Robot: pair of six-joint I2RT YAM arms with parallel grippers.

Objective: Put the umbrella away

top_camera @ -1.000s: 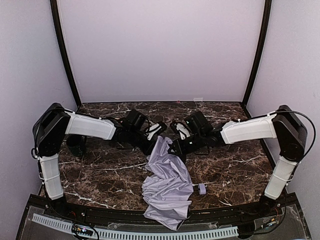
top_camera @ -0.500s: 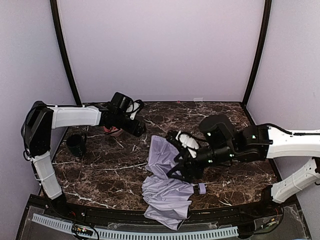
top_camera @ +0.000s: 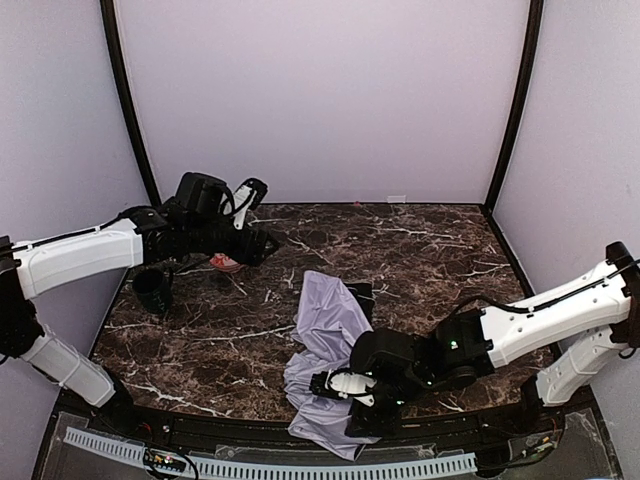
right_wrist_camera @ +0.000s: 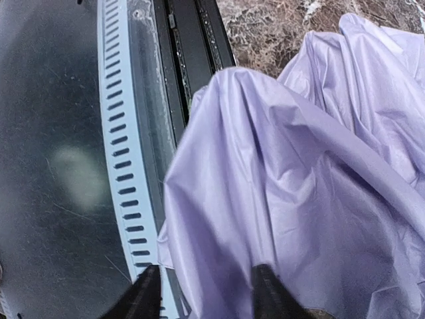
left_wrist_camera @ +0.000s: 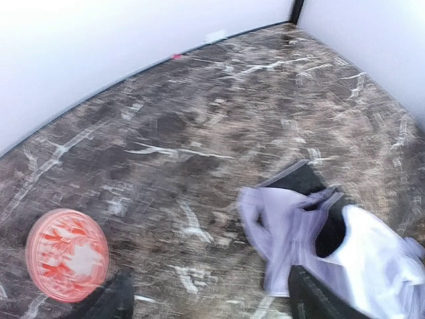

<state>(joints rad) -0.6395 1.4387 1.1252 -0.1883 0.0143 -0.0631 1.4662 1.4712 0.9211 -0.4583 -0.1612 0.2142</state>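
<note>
Clearly right gripper (right_wrist_camera: 204, 294) nearer: parted jaws straddle crumpled pale-lavender fabric umbrella (top_camera: 335, 335), lying near-to-far; left gripper (left_wrist_camera: 211, 302) open, well apart.

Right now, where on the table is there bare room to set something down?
Bare table at the back right, between the umbrella and the right wall; also front left, between the black cup and the umbrella. Crowded: back left, with the red bowl, cup and left arm; front centre, under the right arm.
</note>
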